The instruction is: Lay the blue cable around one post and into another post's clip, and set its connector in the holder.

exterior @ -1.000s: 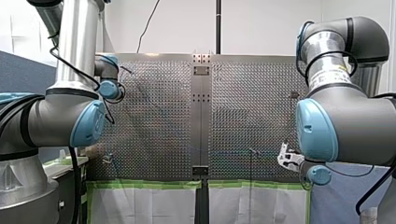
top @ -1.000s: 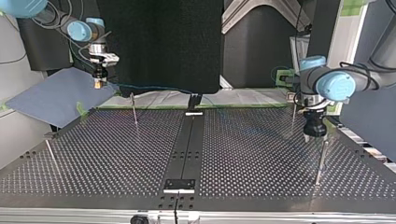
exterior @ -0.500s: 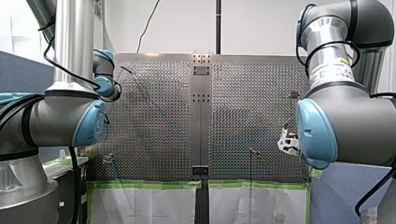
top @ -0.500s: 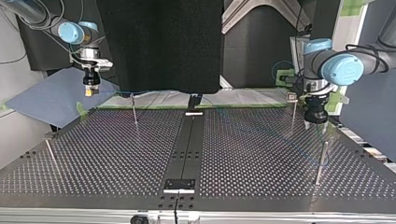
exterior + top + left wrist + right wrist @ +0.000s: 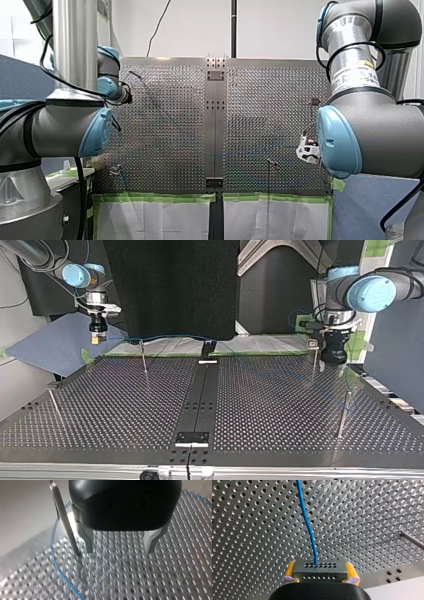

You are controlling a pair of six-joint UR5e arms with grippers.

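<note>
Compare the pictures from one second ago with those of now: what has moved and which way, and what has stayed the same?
My left gripper moved up in the top view, away from the table; it is open and empty now. My right gripper shifted slightly toward that view's left; it grips the connector of the blue cable. The posts stayed put.

No legible text, number or brand in any view. On the right arm, at the front view's right, we note a white label with dark and yellow marks on the silver upper tube. Its print is too small for us to read.
</note>
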